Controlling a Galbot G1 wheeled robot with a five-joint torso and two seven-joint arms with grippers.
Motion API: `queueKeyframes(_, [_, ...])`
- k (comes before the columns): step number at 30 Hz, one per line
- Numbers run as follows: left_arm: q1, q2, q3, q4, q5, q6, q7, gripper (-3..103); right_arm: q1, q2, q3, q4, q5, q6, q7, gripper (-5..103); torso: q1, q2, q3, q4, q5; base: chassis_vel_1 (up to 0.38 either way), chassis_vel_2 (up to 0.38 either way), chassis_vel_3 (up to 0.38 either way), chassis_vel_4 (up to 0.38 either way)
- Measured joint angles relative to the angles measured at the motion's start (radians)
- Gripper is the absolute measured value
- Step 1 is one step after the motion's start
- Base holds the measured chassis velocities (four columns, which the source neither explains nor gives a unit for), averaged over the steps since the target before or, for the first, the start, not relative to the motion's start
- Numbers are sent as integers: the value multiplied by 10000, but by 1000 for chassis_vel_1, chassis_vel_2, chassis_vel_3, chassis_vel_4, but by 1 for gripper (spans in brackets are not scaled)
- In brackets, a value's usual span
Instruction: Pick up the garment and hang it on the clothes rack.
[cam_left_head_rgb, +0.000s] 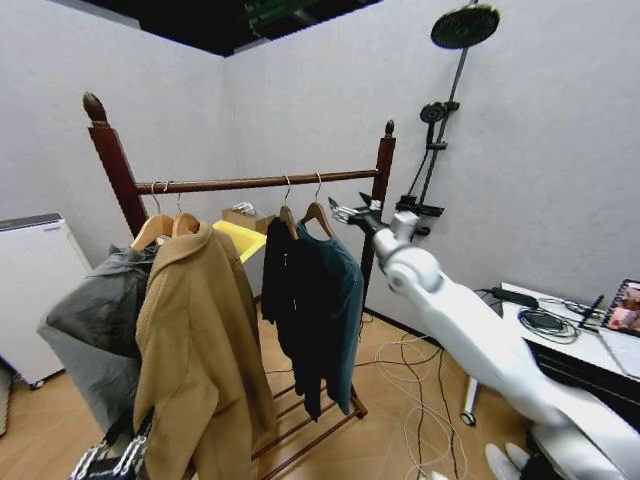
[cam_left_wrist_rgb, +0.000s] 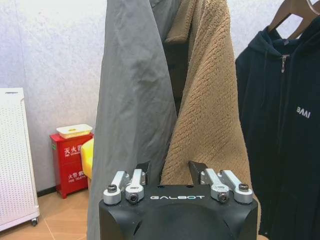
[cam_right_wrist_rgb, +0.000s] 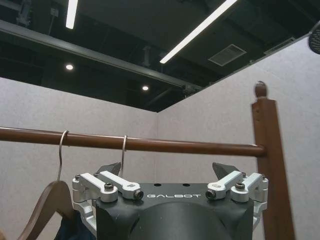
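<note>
The teal-blue shirt (cam_left_head_rgb: 335, 300) hangs on its wooden hanger (cam_left_head_rgb: 318, 216) from the clothes rack's (cam_left_head_rgb: 260, 182) bar, at the right end beside the black garment (cam_left_head_rgb: 280, 285). My right pincer (cam_left_head_rgb: 345, 213) sits released at the hanger's three o'clock, gripping nothing. I judge the hanging done; next comes backing away cleanly. My left pincer (cam_left_wrist_rgb: 170, 170) waits low and released by the tan coat (cam_left_head_rgb: 200, 350).
</note>
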Motion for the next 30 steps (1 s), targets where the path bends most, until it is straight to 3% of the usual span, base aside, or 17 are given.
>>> queueKeyframes(2, [0,0,0,0,0,0,-1,46,-2340,-736,1717,1513,69,459,17,100,0,1,-1,-2,-3,0,0,0,0])
queueKeyframes(3, [0,0,0,0,0,0,-1,46,-2340,-736,1717,1513,69,459,17,100,0,1,-1,-2,-3,0,0,0,0])
queueKeyframes(5, [0,2,0,1,0,0,4,46,-4164,-915,3073,2319,-124,738,-29,100,-2,2,-2,-8,-6,0,0,0,0])
queueKeyframes(6, [0,0,0,1,0,0,-1,46,-5222,-790,3820,2632,-495,952,-126,100,-1,1,-1,1,-4,0,0,0,0])
queueKeyframes(7, [0,0,0,1,0,0,-1,46,-5222,-790,3820,2632,-495,952,-126,100,-1,1,-1,1,-4,0,0,0,0])
queueKeyframes(8, [1,0,0,1,0,0,0,46,-6640,-460,4854,2988,-1075,1289,-332,100,-1,0,0,0,0,0,0,0,0])
queueKeyframes(9, [0,0,0,1,0,0,1,46,-6919,-386,5039,3052,-1165,1356,-369,100,-1,0,-1,0,0,0,0,0,0])
queueKeyframes(11, [0,0,0,2,0,0,0,46,-9662,424,6719,3456,-2022,2230,-827,100,-2,0,0,-3,-3,0,0,0,0])
queueKeyframes(12, [0,0,0,2,0,0,0,46,-9662,424,6719,3456,-2022,2230,-827,100,-2,0,0,-3,-3,0,0,0,0])
queueKeyframes(14, [1,0,0,1,0,0,1,46,-11040,1061,7504,3481,-2982,3050,-1062,100,-2,1,-1,-6,-3,0,0,0,0])
queueKeyframes(15, [1,0,0,1,0,0,1,46,-11040,1061,7504,3481,-2982,3050,-1062,100,-2,1,-1,-6,-3,0,0,0,0])
queueKeyframes(17, [1,0,0,2,0,0,2,46,-12706,2017,7942,3609,-3710,3859,-1077,100,-2,1,0,-4,-4,0,0,0,0])
queueKeyframes(19, [0,0,0,1,0,0,1,46,-13234,2346,7883,3763,-3760,3924,-914,100,-3,0,0,-3,-7,0,0,0,0])
queueKeyframes(22, [0,1,0,1,0,0,1,46,-13519,2600,7759,3903,-3763,3926,-780,100,-2,0,0,-4,-6,0,0,0,0])
queueKeyframes(24, [0,0,-1,1,0,0,-1,46,-13822,3271,7258,4304,-3766,3740,-441,100,-1,-1,1,2,-8,0,0,0,0])
queueKeyframes(30, [0,0,-1,1,0,0,0,46,-13980,3739,6706,4620,-4002,3524,-246,100,0,-1,1,-1,-7,0,0,0,0])
